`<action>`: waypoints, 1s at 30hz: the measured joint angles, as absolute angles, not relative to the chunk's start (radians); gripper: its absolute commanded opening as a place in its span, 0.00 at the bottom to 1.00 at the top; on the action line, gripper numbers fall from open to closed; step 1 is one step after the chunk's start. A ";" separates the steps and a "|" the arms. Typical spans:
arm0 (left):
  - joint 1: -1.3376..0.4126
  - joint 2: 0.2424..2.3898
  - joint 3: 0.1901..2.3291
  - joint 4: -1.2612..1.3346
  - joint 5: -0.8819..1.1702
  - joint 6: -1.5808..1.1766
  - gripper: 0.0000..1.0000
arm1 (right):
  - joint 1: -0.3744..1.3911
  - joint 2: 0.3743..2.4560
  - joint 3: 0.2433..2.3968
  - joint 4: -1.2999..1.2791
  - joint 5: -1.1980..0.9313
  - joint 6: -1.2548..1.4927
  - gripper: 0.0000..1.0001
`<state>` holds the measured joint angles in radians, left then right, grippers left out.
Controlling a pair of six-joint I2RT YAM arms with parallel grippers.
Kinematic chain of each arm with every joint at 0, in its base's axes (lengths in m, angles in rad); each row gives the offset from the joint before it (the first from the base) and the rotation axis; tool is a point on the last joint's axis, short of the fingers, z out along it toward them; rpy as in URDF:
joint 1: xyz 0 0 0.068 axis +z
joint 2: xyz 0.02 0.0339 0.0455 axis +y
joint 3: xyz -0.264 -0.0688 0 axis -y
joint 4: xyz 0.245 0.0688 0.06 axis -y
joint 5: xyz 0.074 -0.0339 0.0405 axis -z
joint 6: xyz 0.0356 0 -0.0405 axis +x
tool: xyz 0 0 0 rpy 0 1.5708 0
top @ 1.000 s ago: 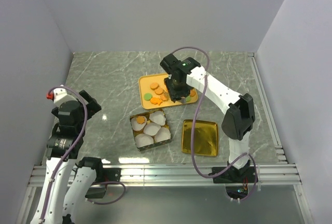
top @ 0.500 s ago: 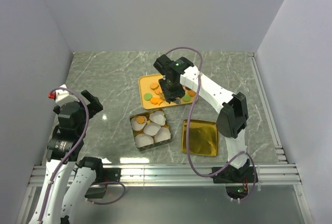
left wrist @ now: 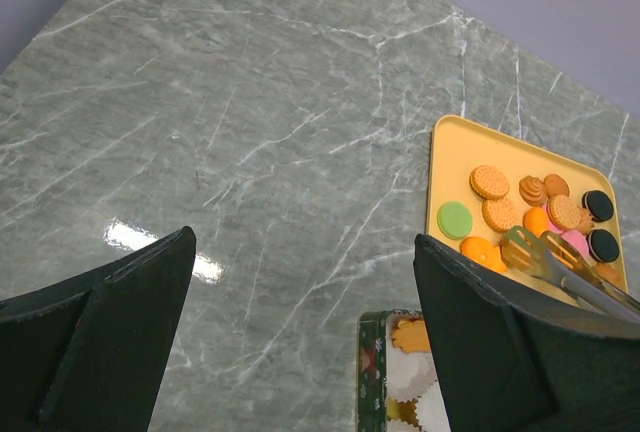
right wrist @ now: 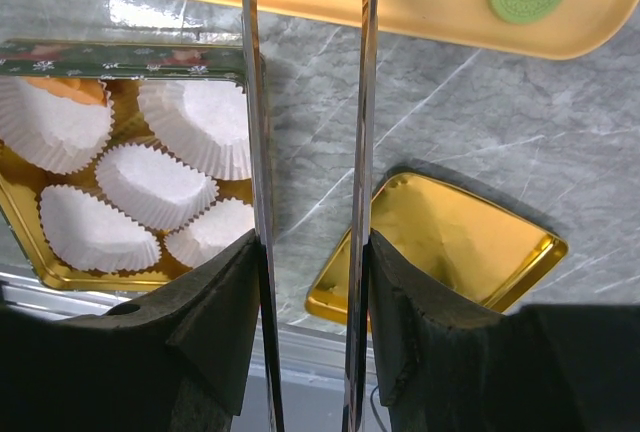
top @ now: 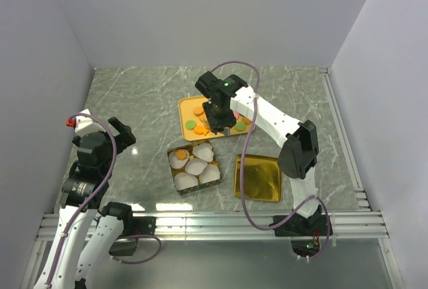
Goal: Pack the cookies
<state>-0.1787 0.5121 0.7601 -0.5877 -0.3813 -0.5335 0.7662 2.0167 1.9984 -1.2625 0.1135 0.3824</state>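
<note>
Most of the cookies (top: 199, 111) are spread over a yellow tray (top: 185, 105), which is parked around the middle of the desk (top: 134, 95), a bit toward the far edge. Mostly orange and tan rounds are seen there, plus two green ones, a pink one and a couple of black ones. One orange cookie is already sat in a white paper cup (right wrist: 50, 127) inside the patterned tin (top: 169, 156). That tin is placed just on the near side of the tray, toward the near edge. A gold lid (top: 257, 177) is laid flat just right of the tin, not touching it.

The right gripper (top: 215, 127) is held over the tray, well above the cookies. Its long metal jaws are kept a moderate way apart and nothing is seen gripped between them. Heads up though, the tips are cut off at the top of the wrist view, so that part can't be fully checked. The left gripper (top: 119, 130) is hung near the left edge of the desk, well apart from everything, with its jaws spread wide and nothing in them.
</note>
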 measured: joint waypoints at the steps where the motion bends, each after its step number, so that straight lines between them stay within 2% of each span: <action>1: -0.181 0.512 0.760 -0.587 -0.381 -0.533 0.97 | 0.766 2.017 1.996 -1.264 0.115 0.385 0.50; 25: -0.202 0.503 0.757 -0.587 -0.377 -0.515 0.97 | 0.776 2.082 1.979 -1.287 0.128 0.415 0.50; 28: -0.203 0.503 0.757 -0.587 -0.374 -0.513 0.97 | 0.776 2.082 1.983 -1.287 0.131 0.419 0.48; 30: -0.203 0.503 0.757 -0.587 -0.371 -0.513 0.97 | 0.776 2.082 1.985 -1.287 0.131 0.421 0.42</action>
<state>-0.2031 0.5030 0.7574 -0.5869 -0.3714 -0.5125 0.7765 2.0819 1.9850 -1.2873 0.1314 0.4213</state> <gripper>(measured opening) 0.973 0.467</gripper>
